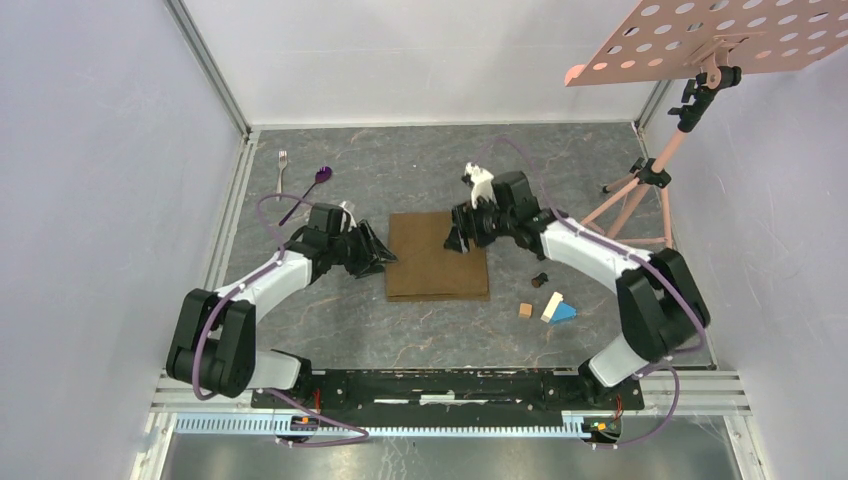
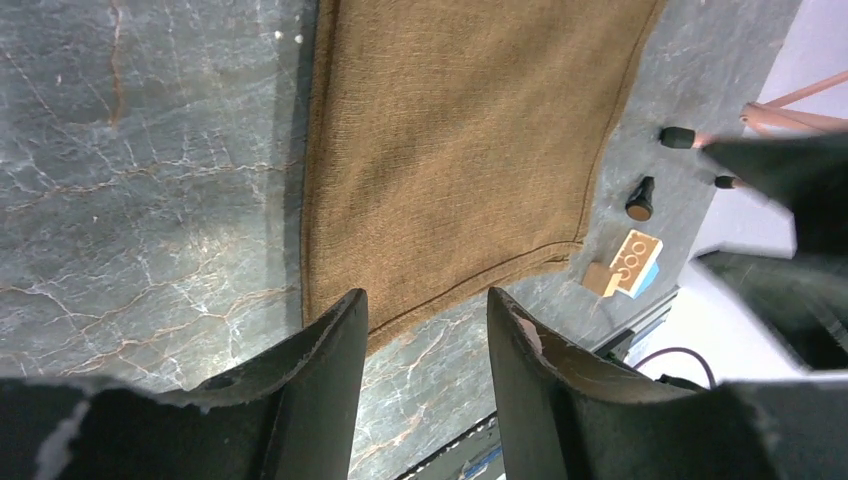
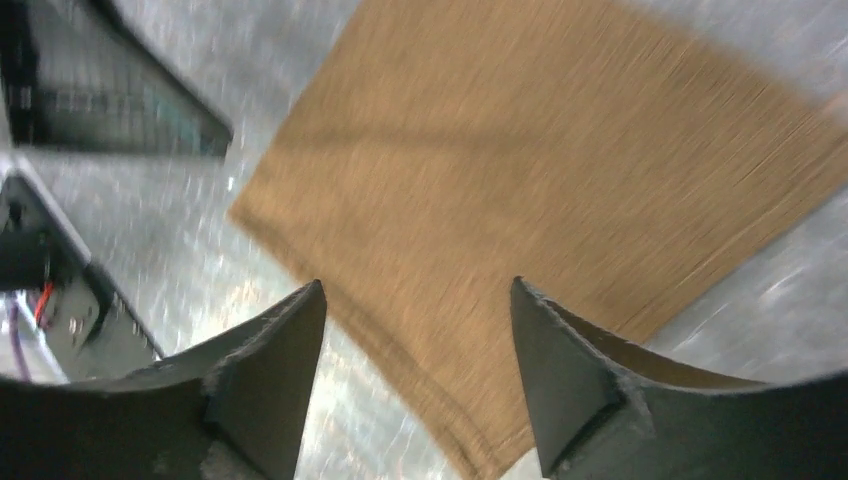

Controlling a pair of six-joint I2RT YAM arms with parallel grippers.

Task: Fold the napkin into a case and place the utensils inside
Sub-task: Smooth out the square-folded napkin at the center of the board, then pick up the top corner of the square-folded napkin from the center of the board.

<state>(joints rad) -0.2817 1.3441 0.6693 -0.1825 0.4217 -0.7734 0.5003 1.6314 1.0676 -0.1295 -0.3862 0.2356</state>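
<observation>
L hand [image 2: 425,296] open, empty; R hand [image 3: 416,284] open, empty. 1 napkin [image 1: 438,255], folded in half. 1 fork [image 1: 282,165], 1 spoon [image 1: 318,178] far left.

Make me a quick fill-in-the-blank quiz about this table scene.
1. The spoon has a ____ bowl.
2. In the top view the fork lies just ____ of the spoon.
3. The left gripper and right gripper both stand ____ by the napkin, holding nothing.
Missing words: purple, left, open.

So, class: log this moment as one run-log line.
napkin: folded in half | left tool: open, empty | right tool: open, empty | fork, spoon: untouched
</observation>
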